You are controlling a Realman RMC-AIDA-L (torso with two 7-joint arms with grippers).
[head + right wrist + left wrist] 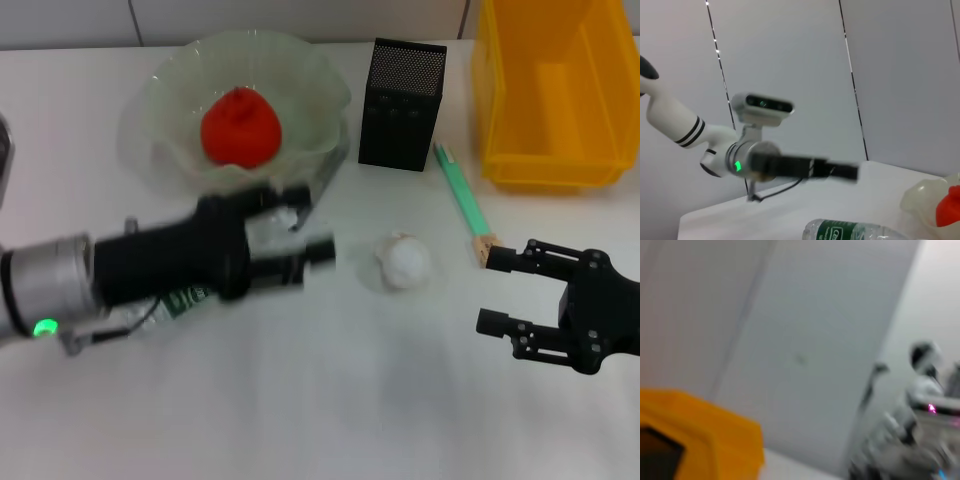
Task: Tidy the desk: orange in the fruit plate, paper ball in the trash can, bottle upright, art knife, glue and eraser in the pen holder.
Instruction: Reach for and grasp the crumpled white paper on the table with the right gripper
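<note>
The orange point(240, 125) lies in the pale-green fruit plate point(160, 95) at the back left. The bottle point(185, 300) lies on its side under my left arm; it also shows in the right wrist view point(850, 232). My left gripper point(308, 222) is open and empty above the table, just in front of the plate. The white paper ball point(405, 260) lies mid-table, to its right. A green art knife point(460, 195) lies beside the black pen holder point(400, 100), with the beige eraser point(487, 250) at its near end. My right gripper point(495, 290) is open and empty, just in front of the eraser.
The yellow trash can point(550, 100) stands at the back right and also shows in the left wrist view point(705, 435). The right wrist view shows the fruit plate point(925, 200) and the orange point(947, 212). A tiled wall runs behind the table.
</note>
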